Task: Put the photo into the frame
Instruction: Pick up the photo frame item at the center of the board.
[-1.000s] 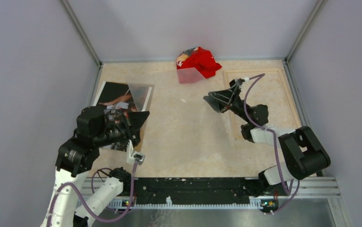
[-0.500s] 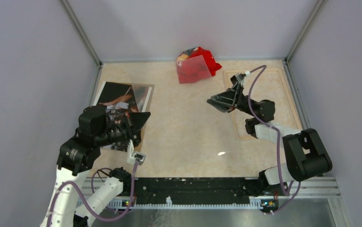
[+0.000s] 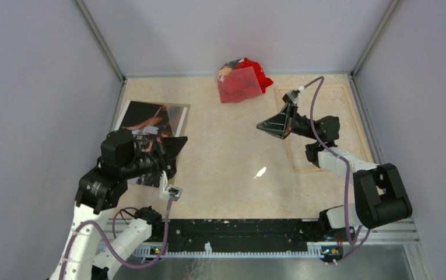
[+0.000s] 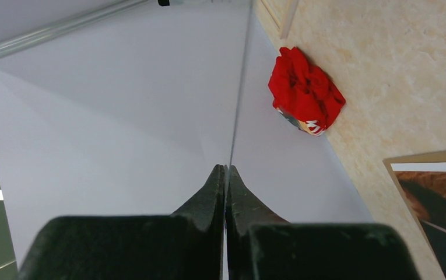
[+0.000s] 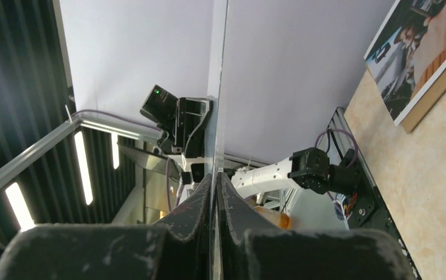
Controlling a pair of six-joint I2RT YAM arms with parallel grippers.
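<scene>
— Between the fingertips of the right gripper point(image 5: 216, 175) a thin clear sheet point(image 5: 218, 70) stands edge-on, and the jaws are pressed together on it. Same on the other side?

— Yes. The left gripper point(image 4: 226, 168) is pinched tight on what looks like the sheet's opposite edge. It hangs in the air between the two arms, mid-picture in the overhead view.

— And the photo point(image 3: 144, 119)?

— Far left of the overhead view, face up on a brown backing board point(image 4: 424, 156), partly beneath the left arm. The frame point(image 3: 337, 87) lies flat at the far right, well apart from it, pale wood showing.

— So the print isn't in yet. How should this carry go?

— I'd move both arms together at one height. They shouldn't pull apart or push inward, or the sheet may bow or slip from a grip. Keep it above the photo and clear of the red cloth point(image 3: 249, 76) at top centre, then lower it flat before letting go.
</scene>
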